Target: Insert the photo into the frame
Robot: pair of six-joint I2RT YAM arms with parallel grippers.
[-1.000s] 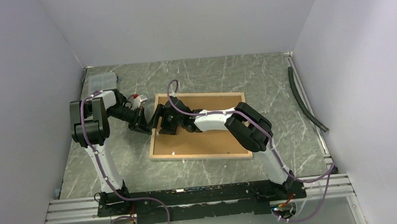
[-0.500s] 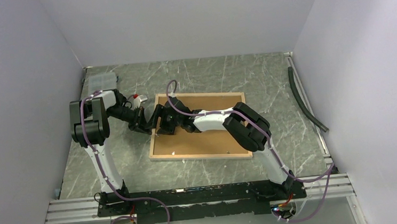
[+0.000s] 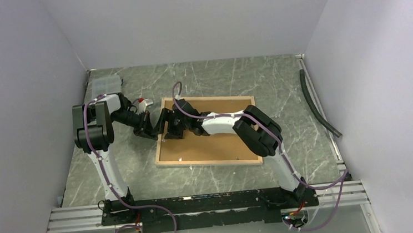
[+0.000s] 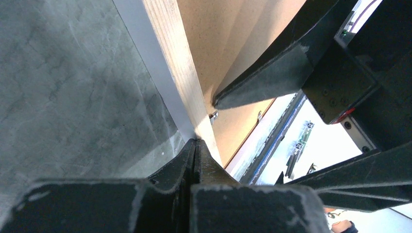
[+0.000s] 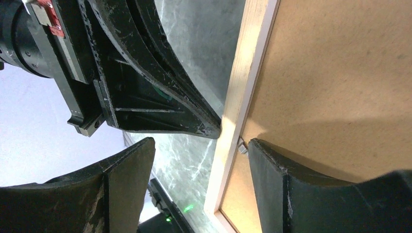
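Observation:
The frame [image 3: 208,162] lies back up on the table, its light wood rail [image 5: 243,82] around a brown backing board [image 3: 217,143]. The photo is hidden. My left gripper [image 3: 152,133] is shut with nothing in it, and its joined tips [image 4: 196,144] press against the outer side of the frame's left rail [image 4: 175,63]. My right gripper [image 5: 199,165] is open and straddles that same rail. One finger [image 5: 126,189] hangs over the table outside it. The other finger [image 5: 277,189] rests over the backing board [image 5: 340,73], beside a small metal clip [image 5: 241,145].
A grey hose [image 3: 319,105] lies along the right wall. A clear plastic box [image 3: 104,84] sits in the back left corner, and a small red and white object [image 3: 145,103] lies behind the left gripper. White walls close in three sides.
The right gripper has stayed in place over the frame's left rail. The left gripper stays shut against the frame.

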